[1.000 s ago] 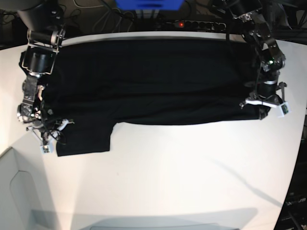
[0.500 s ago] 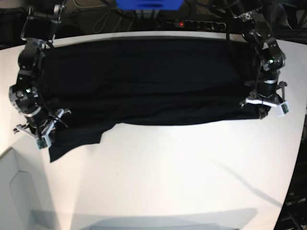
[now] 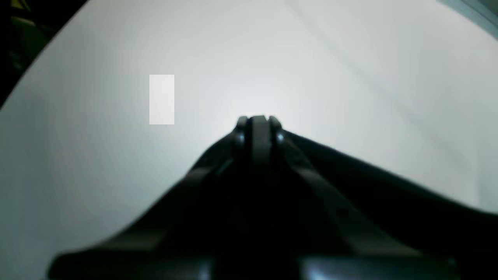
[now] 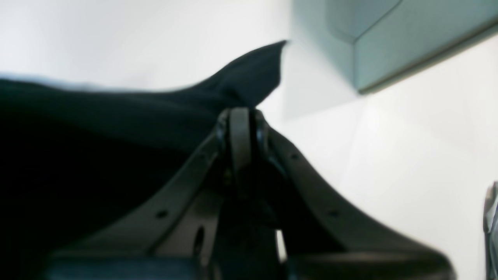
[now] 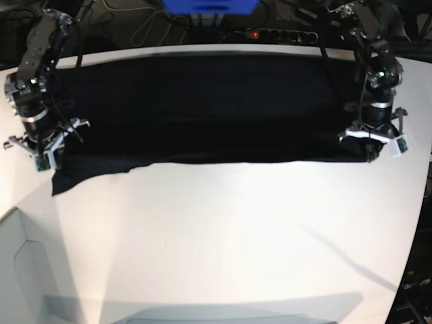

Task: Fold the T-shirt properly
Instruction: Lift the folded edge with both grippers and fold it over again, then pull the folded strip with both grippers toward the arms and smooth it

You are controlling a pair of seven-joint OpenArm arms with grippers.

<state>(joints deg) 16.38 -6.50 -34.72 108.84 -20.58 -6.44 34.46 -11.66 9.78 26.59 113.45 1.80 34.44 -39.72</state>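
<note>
The T-shirt (image 5: 196, 108) lies spread as a wide black band across the far half of the white table (image 5: 236, 236), its far edge running close along the table's back rim. Its near edge runs almost straight from the base view's right side toward the left, where it dips down into a pointed corner (image 5: 57, 187) hanging nearest the table's left rim. Only plain black cloth shows.

The right gripper (image 5: 42, 150) sits at that left end of the cloth. In the right wrist view its jaws are pressed together with black fabric between them (image 4: 241, 128), and a peak of cloth (image 4: 264, 66) rises just past the fingertips. A pale grey box (image 4: 389, 39) stands near that corner.

The left gripper (image 5: 373, 138) stands at the opposite end, on the near right corner of the shirt. Its jaws are likewise closed tight (image 3: 258, 130), with dark cloth (image 3: 389, 186) trailing from the tips to one side.

The whole near half of the table is bare white surface, from the shirt's near edge to the front rim. Cables and a power strip (image 5: 273, 34) lie just behind the back rim.
</note>
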